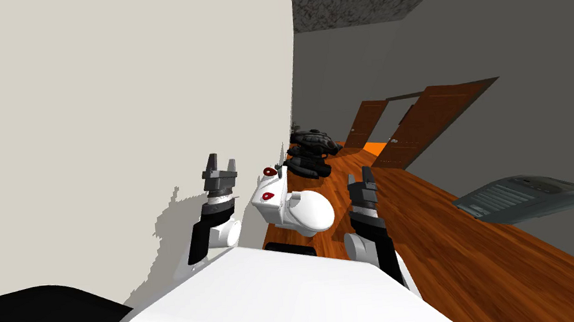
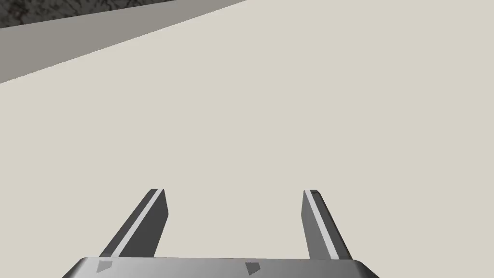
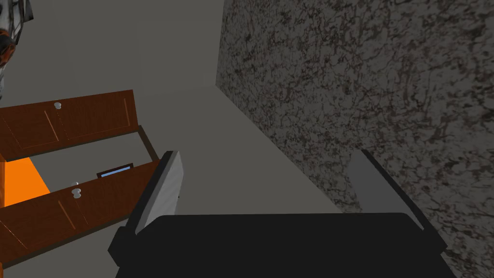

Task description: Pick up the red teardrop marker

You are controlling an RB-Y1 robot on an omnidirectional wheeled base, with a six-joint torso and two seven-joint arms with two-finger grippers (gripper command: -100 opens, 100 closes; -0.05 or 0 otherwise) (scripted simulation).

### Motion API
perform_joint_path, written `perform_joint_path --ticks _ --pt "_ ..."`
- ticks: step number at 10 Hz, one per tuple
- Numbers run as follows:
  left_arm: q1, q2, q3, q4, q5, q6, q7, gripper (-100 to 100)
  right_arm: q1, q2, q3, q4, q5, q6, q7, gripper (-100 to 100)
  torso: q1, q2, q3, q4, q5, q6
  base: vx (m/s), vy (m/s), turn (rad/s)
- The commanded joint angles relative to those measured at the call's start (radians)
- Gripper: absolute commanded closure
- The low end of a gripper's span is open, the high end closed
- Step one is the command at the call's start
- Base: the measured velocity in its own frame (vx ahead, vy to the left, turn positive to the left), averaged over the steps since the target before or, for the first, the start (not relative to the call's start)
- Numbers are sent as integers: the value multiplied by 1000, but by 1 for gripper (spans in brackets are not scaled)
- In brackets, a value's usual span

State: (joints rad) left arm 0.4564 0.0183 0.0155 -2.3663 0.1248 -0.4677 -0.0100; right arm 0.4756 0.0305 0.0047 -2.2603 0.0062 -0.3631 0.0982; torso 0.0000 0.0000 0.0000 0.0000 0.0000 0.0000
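In the head view a small red teardrop marker (image 1: 267, 196) lies on top of a white toilet's tank (image 1: 266, 208). A second red marker (image 1: 269, 171) sits just beyond it, close to the pale wall. My left gripper (image 1: 221, 164) is held up to the left of the tank, apart from it, fingers open and empty; its wrist view has the open gripper (image 2: 234, 192) facing the wall. My right gripper (image 1: 359, 180) hangs to the right of the toilet bowl (image 1: 313, 210), also open and empty, with the same gripper (image 3: 270, 161) pointing towards the doors.
A pale wall (image 1: 113, 119) runs along the left, right behind the toilet. A black heap (image 1: 307, 151) lies on the wooden floor (image 1: 482, 255) past the toilet. Brown doors (image 1: 435, 120) stand open further back. A grey flat slab (image 1: 529, 196) sits at the right.
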Motion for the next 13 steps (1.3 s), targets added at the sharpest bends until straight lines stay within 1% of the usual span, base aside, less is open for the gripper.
perform_joint_path --ticks 1,3,4,5,6,7,8,9,10,11,12,13 --pt "-7 47 20 13 13 42 -7 -100 0 0 0 0 0 0 0 0 0 0 0 0 0 0 0 -37 21" --pt "-17 95 48 28 33 99 -16 -100 0 0 0 0 0 0 0 0 -4 0 0 0 -1 0 -12 -86 24" --pt "-17 95 48 28 33 104 -16 -100 0 0 0 0 0 0 0 0 -6 1 0 0 -1 0 -9 -64 9" --pt "-22 120 65 36 46 143 -21 -100 0 0 0 0 0 0 0 0 -4 1 0 0 -1 0 -7 -51 12" --pt "-29 146 84 45 60 171 -27 -100 0 0 0 0 0 0 0 0 -4 0 0 0 -1 0 -16 -71 23" --pt "-29 146 84 45 60 190 -27 -100 0 0 0 0 0 0 0 0 -4 1 0 0 -1 0 -9 -64 11" --pt "-36 172 105 55 76 223 -33 -100 0 0 0 0 0 0 0 0 -4 1 0 0 -1 0 -10 -73 14" --pt "-36 172 105 55 76 239 -33 -100 0 0 0 0 0 0 0 0 -5 0 0 0 -1 0 -6 -61 9" --pt "-44 199 127 66 92 277 -39 -100 0 0 0 0 0 0 0 0 -4 0 0 0 -1 0 -1 -60 14" --pt "-44 199 127 66 92 293 -39 -100 0 0 0 0 0 0 0 0 -4 0 0 0 -1 0 -5 -54 12" --pt "-52 225 150 77 109 331 -46 -100 0 0 0 0 0 0 0 0 -3 0 0 0 -1 0 -10 -69 9" --pt "-52 225 150 77 109 350 -46 -100 0 0 0 0 0 0 0 0 -4 0 0 0 -1 0 -14 -60 11"
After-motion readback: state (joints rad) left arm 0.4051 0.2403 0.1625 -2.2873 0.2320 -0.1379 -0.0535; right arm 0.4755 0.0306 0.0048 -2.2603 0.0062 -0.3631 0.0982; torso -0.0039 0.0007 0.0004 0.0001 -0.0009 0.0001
